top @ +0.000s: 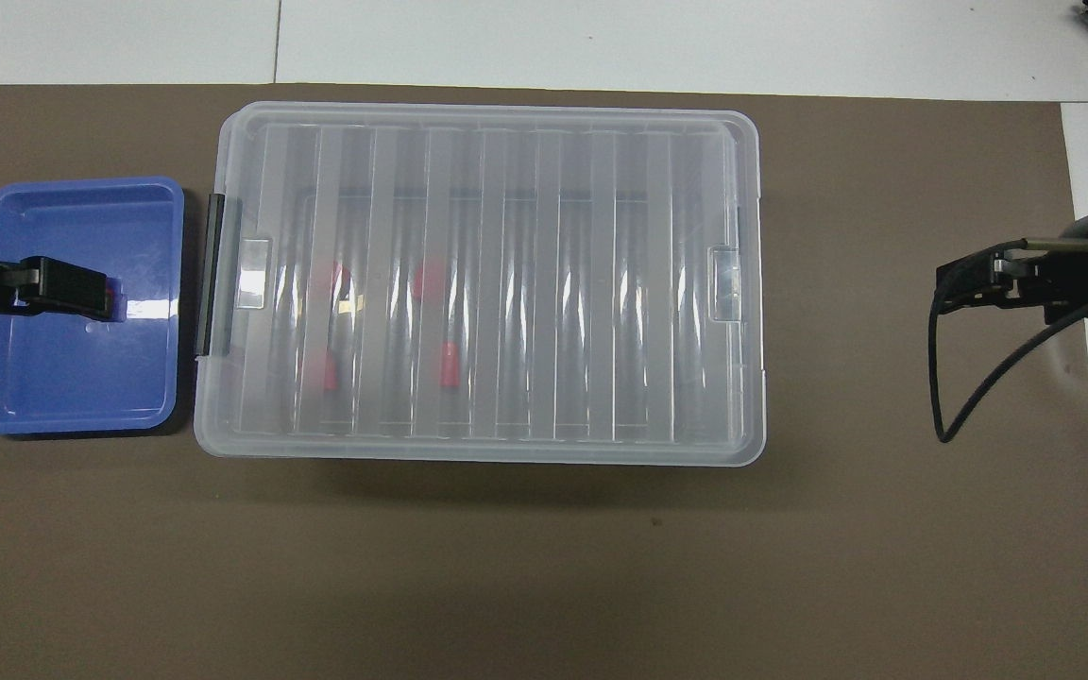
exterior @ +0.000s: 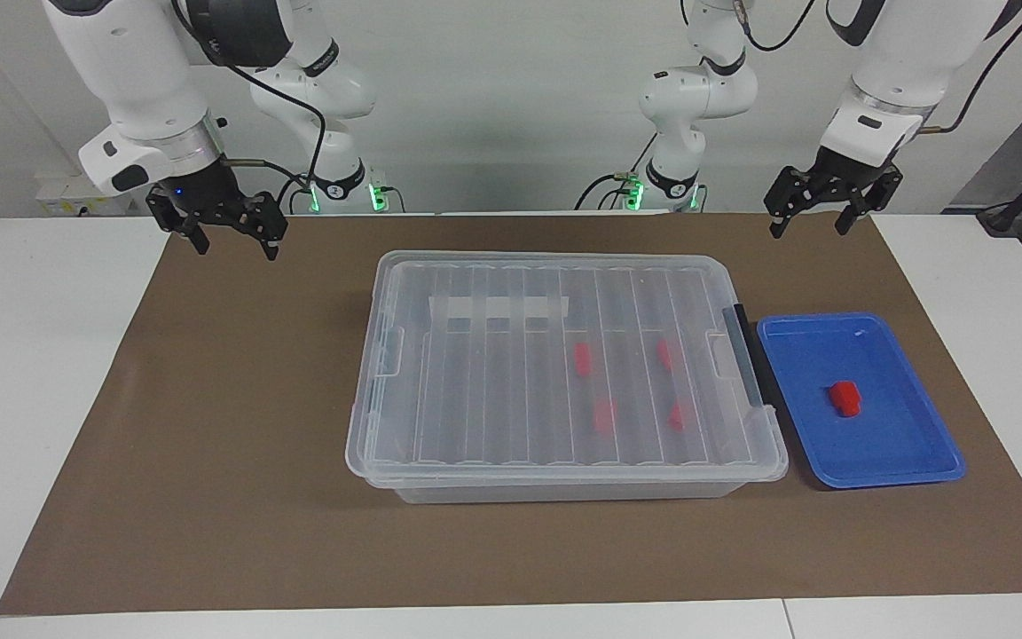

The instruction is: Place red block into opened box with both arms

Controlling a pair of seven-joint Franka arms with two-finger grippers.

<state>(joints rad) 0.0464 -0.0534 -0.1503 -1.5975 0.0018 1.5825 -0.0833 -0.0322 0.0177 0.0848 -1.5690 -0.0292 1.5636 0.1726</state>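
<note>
Lid [exterior: 564, 373] is seen closed on the box [exterior: 369, 444]; four blocks [exterior: 604, 415] lie inside. One red block [exterior: 845, 398] remains in the blue tray [exterior: 919, 461]. Left tool [exterior: 821, 217] and right tool [exterior: 231, 238] are held spread, empty, raised.

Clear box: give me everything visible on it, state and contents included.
The box is a large clear plastic bin, sitting flat on the brown mat mid-table. Its ribbed clear lid is on and closed, with a white light reflection on it. A black handle runs along the end beside the blue tray. Four red blocks show through the lid, toward that end. No gripper touches it.
</note>
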